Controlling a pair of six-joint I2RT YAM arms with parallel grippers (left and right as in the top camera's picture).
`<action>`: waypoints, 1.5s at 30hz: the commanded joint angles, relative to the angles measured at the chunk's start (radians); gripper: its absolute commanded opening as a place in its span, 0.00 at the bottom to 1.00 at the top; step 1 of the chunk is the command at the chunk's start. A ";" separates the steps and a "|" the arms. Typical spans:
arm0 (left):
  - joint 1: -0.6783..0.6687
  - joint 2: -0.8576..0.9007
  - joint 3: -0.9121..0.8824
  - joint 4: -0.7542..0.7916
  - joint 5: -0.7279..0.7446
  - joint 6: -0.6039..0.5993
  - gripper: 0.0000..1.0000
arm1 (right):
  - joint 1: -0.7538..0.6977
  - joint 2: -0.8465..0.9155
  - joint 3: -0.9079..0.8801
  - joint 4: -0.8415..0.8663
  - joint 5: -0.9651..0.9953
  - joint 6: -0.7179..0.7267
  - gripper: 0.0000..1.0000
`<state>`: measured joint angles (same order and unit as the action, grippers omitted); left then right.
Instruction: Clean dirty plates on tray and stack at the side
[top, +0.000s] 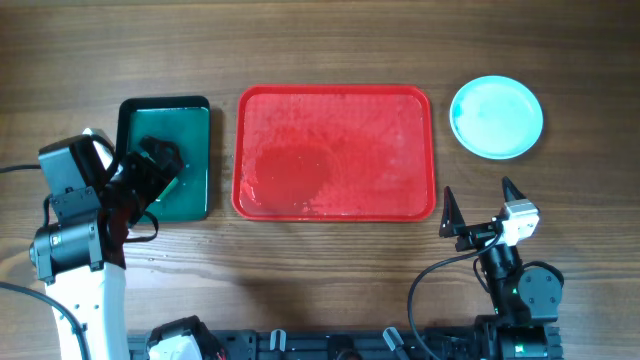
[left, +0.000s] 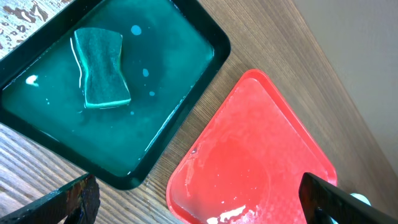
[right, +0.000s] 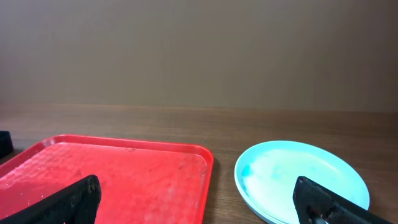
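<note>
red tray (top: 335, 150) centre frame, bare, wet | turquoise plate(s) upper right | left gripper (top: 158, 163) wide open, empty, over sponge (left: 102, 68) tray | right gripper (top: 476, 187) open, empty | probably finishing: lift straight, avoid nudging plate(s)

Setting: robot test bench, probably a laboratory. Evidence: wood-grain tabletop (top: 330, 270); plain beige wall (right: 199, 50); left arm (top: 70, 245) and right arm (top: 520, 285) mounted at the near edge (black cables (top: 411, 300) trailing loose).

Left of the red tray (top: 335, 92), half hidden under the left claw (top: 160, 168): green tray (top: 195, 125). Right of it, cropped at the right wrist view's lower edge: plate or plates, count untellable.
</note>
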<state>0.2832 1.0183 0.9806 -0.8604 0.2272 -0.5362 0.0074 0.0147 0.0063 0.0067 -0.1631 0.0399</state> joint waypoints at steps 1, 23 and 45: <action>-0.005 0.005 0.001 0.003 0.011 0.005 1.00 | -0.005 -0.011 -0.001 0.003 0.008 0.013 1.00; -0.004 0.016 0.001 -0.003 -0.019 0.009 1.00 | -0.005 -0.010 -0.001 0.003 0.008 0.013 1.00; -0.298 -0.871 -0.819 0.798 -0.175 0.218 1.00 | -0.005 -0.010 -0.001 0.003 0.008 0.013 1.00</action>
<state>-0.0113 0.2199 0.2276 -0.0959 0.1165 -0.3401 0.0074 0.0135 0.0063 0.0071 -0.1631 0.0402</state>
